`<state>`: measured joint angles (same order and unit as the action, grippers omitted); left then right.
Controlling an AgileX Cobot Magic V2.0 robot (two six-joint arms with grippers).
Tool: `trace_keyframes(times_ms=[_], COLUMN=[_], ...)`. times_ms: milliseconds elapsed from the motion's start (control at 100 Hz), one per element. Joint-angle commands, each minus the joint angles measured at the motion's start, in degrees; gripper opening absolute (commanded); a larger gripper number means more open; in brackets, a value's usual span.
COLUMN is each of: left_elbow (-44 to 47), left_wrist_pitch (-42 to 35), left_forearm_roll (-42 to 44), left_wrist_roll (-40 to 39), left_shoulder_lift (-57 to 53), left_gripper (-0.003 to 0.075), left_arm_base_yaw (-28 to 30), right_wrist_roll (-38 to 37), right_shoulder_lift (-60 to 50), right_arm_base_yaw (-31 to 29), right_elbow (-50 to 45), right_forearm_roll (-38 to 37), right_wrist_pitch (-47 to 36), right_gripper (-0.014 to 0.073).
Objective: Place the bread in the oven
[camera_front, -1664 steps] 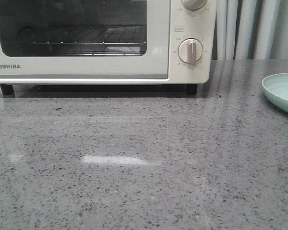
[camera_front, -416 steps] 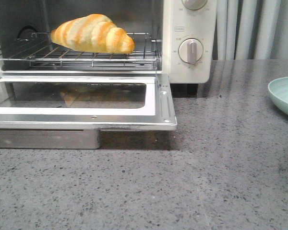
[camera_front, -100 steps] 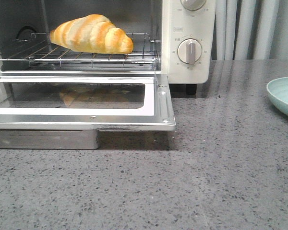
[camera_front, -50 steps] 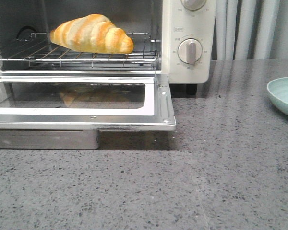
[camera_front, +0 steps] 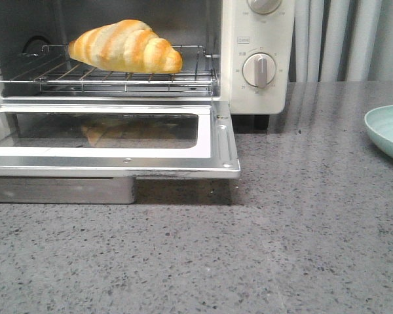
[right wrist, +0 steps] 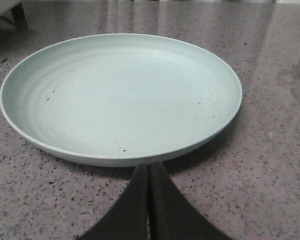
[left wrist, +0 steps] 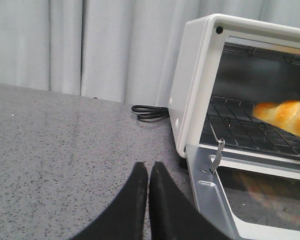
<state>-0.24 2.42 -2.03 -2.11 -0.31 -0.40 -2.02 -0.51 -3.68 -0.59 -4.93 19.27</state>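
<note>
The bread (camera_front: 126, 46), a golden-orange croissant-shaped roll with pale stripes, lies on the wire rack (camera_front: 118, 77) inside the cream-white oven (camera_front: 259, 59). The oven door (camera_front: 114, 140) hangs open and flat. The bread also shows in the left wrist view (left wrist: 286, 116). My left gripper (left wrist: 148, 166) is shut and empty, low over the counter beside the oven's left side. My right gripper (right wrist: 149, 167) is shut and empty, at the near rim of the pale green plate (right wrist: 120, 97). Neither gripper shows in the front view.
The pale green plate (camera_front: 388, 131) sits at the right edge of the grey speckled counter (camera_front: 281, 248). A black power cord (left wrist: 149, 112) lies behind the oven's left side. Grey curtains hang behind.
Nothing has visibly moved in the last second. Far earlier the oven door was shut and no bread was in view; now the door is open with the bread on the rack.
</note>
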Motion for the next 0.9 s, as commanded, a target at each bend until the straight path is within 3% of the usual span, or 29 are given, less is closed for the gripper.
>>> trace_keyframes(times_ms=[0, 120, 240, 460, 890], left_elbow=[-0.4, 1.7, 1.6, 1.6, 1.6], left_wrist_pitch=[-4.9, -4.6, 4.5, 14.5, 14.4], left_forearm_roll=[-0.5, -0.3, 1.4, 3.4, 5.3], left_wrist_roll=[-0.1, -0.1, -0.1, 0.0, 0.0], left_shoulder_lift=[-1.5, -1.6, -1.6, -1.6, -1.6], left_gripper=[-0.0021, -0.0021, -0.0021, -0.0021, -0.0021], left_arm_base_yaw=[-0.1, -0.6, -1.8, -2.8, -2.8], right_wrist_roll=[0.6, 0.6, 0.6, 0.6, 0.6], right_shoulder_lift=[-1.2, -1.2, -1.2, -1.2, -1.2], right_arm_base_yaw=[-0.3, -0.3, -0.3, -0.3, -0.3], right_elbow=[-0.6, -0.6, -0.6, -0.6, -0.6], right_forearm_roll=[-1.3, -1.3, -1.3, -1.3, -1.3], right_wrist_pitch=[-1.5, -1.5, -1.5, -1.5, -1.5], right_gripper=[-0.0076, -0.0076, -0.0076, -0.0076, -0.0076])
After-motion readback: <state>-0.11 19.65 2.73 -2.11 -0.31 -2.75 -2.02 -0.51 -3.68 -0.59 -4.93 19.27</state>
